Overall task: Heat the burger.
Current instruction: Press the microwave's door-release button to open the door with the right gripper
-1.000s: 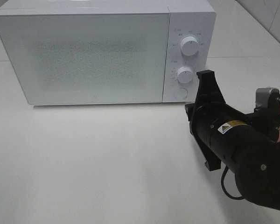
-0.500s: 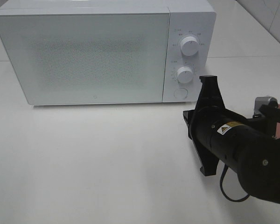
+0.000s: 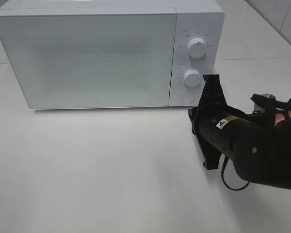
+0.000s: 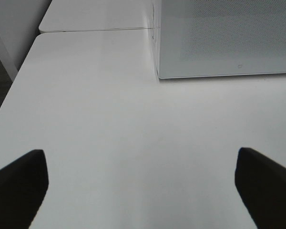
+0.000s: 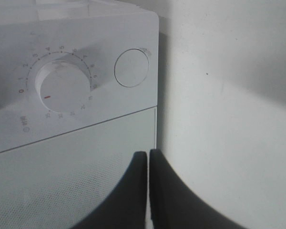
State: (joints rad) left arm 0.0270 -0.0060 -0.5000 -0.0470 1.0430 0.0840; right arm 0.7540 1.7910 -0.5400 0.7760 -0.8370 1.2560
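White desk [image 3: 87, 170] fills most of the exterior high view. White microwave [image 3: 199, 19] sits across the top of the frame. Its door [image 3: 87, 58] is shut and the panel is frosted, so nothing inside can be seen.

The black right arm [image 3: 252, 150] comes in from the lower right of the frame and reaches up toward the control panel at the microwave's right end. Right gripper [image 5: 148, 153]: fingers [image 5: 133, 191] pressed together, holding nothing, tips aimed at the panel and near it. Contact cannot be told.

The left gripper [image 4: 139, 151] is out of the exterior view. In its wrist view the fingers [image 4: 19, 186] are spread wide with only bare desk between them, and the microwave corner is ahead, well apart.

Panel, upper right of the frame: upper knob [image 3: 198, 47], lower knob [image 3: 192, 77] below it, round button [image 3: 187, 96] lowest. In the right wrist view the lower knob's red mark looks close to the zero end of the scale.

The burger is not visible in any view. It may be behind the shut door, but I cannot tell.

Progress, as a guess: if the burger is inside, loading and closing are done. Setting the knob and the heating are left, since the timer looks unset. If it is not inside, everything is left.
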